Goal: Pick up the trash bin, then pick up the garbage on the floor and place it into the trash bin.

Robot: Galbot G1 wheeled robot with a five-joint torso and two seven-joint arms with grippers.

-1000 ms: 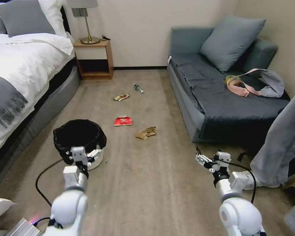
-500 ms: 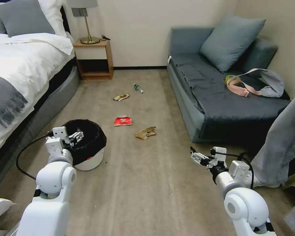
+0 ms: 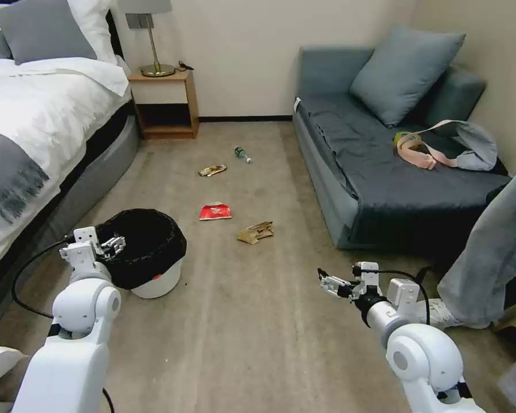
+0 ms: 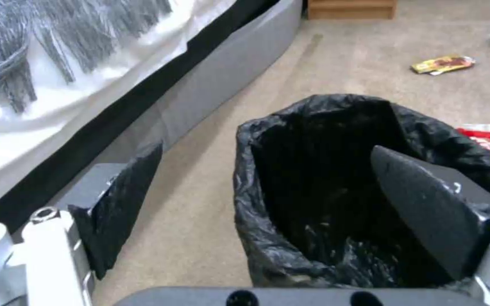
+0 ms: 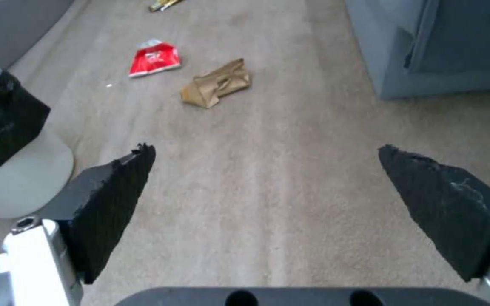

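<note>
The trash bin (image 3: 146,244), white with a black bag over its rim, stands upright on the carpet by the bed. My left gripper (image 3: 113,245) is open at its left rim; in the left wrist view the gripper (image 4: 266,148) straddles the bin (image 4: 324,178) wall, one finger over the inside and one outside. My right gripper (image 3: 325,282) hangs open over bare carpet, its gripper (image 5: 265,148) holding nothing. Garbage lies beyond: a brown paper bag (image 3: 256,232) (image 5: 217,83), a red wrapper (image 3: 215,211) (image 5: 155,57), a gold wrapper (image 3: 212,170) (image 4: 442,64) and a small bottle (image 3: 242,154).
A bed (image 3: 34,132) runs along the left, with a nightstand (image 3: 163,103) at the back. A grey sofa (image 3: 384,166) with a cushion and a pink-strapped bag fills the right. A person's grey trouser leg (image 3: 493,252) stands at the far right. Open carpet lies between.
My left arm has swung left and forward, from in front of the bin to its left rim. My right gripper has drifted left and nearer to me. The bin and litter stayed put.
</note>
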